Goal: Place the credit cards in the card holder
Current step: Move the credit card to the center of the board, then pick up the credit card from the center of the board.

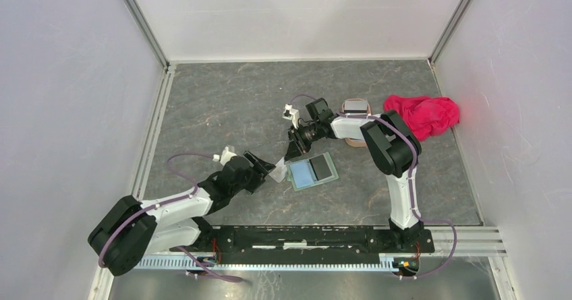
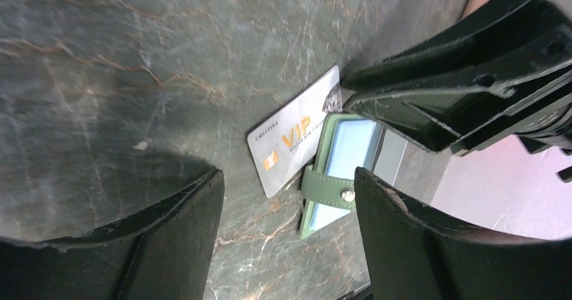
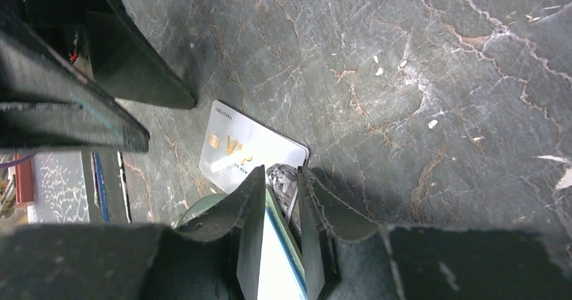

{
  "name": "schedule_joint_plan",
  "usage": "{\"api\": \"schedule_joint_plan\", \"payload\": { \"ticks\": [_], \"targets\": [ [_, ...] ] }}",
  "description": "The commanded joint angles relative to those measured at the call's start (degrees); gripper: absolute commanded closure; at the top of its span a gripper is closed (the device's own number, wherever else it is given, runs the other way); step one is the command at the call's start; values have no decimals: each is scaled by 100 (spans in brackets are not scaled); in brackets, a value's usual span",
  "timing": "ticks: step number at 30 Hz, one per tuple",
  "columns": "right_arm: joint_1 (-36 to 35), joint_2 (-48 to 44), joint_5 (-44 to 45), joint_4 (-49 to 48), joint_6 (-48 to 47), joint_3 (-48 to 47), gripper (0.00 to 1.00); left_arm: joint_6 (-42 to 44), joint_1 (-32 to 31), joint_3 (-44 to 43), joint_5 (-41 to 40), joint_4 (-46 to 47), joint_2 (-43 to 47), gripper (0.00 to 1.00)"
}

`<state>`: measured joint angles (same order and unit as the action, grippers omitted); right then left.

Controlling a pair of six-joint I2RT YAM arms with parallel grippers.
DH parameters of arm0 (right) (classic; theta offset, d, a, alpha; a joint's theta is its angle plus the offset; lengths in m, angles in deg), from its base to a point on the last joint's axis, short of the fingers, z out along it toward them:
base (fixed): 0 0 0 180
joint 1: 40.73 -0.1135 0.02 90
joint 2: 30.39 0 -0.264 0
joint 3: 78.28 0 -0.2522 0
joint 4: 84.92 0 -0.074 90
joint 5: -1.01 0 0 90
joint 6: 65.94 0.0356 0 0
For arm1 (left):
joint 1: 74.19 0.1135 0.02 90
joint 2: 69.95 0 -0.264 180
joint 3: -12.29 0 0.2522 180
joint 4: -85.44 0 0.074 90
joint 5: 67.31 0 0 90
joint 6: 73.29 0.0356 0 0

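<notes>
The sage-green card holder [image 1: 312, 170] lies open on the table, with a pale blue-green pocket on its left half and a dark grey card [image 1: 324, 168] on its right half. A whitish credit card [image 1: 278, 171] marked VIP lies flat against its left edge, and shows in the left wrist view [image 2: 293, 140] and the right wrist view [image 3: 246, 148]. My left gripper [image 1: 265, 168] is open and empty just above that card [image 2: 289, 178]. My right gripper [image 1: 295, 150] is closed on the holder's far left edge [image 3: 282, 172], with the green rim [image 3: 276, 209] between its fingers.
A pinkish-brown oblong tray [image 1: 355, 108] stands behind the right arm. A red-pink cloth [image 1: 423, 114] lies at the back right. White walls enclose the table on three sides. The two grippers are close together over the holder's left side.
</notes>
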<state>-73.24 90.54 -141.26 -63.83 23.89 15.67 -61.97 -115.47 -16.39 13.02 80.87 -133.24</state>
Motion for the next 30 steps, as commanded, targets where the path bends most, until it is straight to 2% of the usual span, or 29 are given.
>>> {"api": "schedule_joint_plan", "payload": {
  "ticks": [1,8,11,15,17,24,30],
  "targets": [
    [28,303,354,339,-252,45,70,227,289,368,-219,203,155,22],
    [88,458,419,500,-365,-34,73,801,825,516,638,1085,-340,24],
    [106,481,419,537,-379,-39,73,835,939,581,1002,1748,-813,28],
    [114,478,419,528,-381,-24,73,883,955,532,1259,2157,-1272,33],
    [120,476,417,532,-380,-31,73,928,962,497,1249,2072,-1261,34],
    [135,478,419,523,-388,-22,73,1473,1008,293,1041,859,-673,32],
    [134,476,394,501,-380,-21,73,1494,1095,355,1526,572,-386,30]
  ]
}}
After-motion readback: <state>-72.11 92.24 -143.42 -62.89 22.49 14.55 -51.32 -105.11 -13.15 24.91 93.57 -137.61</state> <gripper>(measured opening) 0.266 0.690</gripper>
